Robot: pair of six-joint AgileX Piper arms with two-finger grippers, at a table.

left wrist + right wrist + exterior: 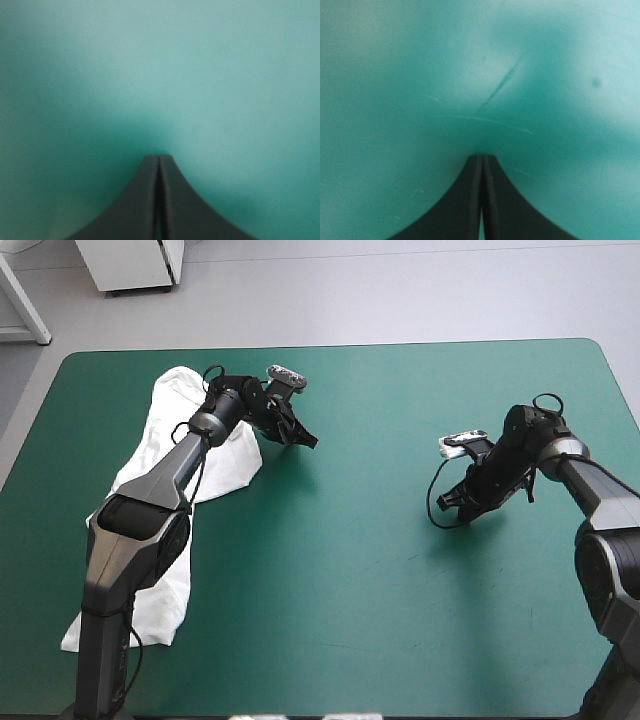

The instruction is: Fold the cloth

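Observation:
The white T-shirt (170, 510) lies as a long folded strip on the left part of the table, running from the far left toward the near left edge, partly hidden under the left arm. My left gripper (305, 440) is shut and empty, just right of the shirt's far end, low over the teal-green cover (200, 75). In the left wrist view its fingers (159, 162) meet in a pointed arch over bare cover. My right gripper (452, 508) is shut and empty at the right middle of the table, far from the shirt; only cover (420, 75) shows ahead of it.
The teal-green table (360, 580) stretches bare between the two arms. A white cabinet (130, 262) stands beyond the far edge at the left. Faint scratches (500, 87) mark the cover ahead of the right gripper.

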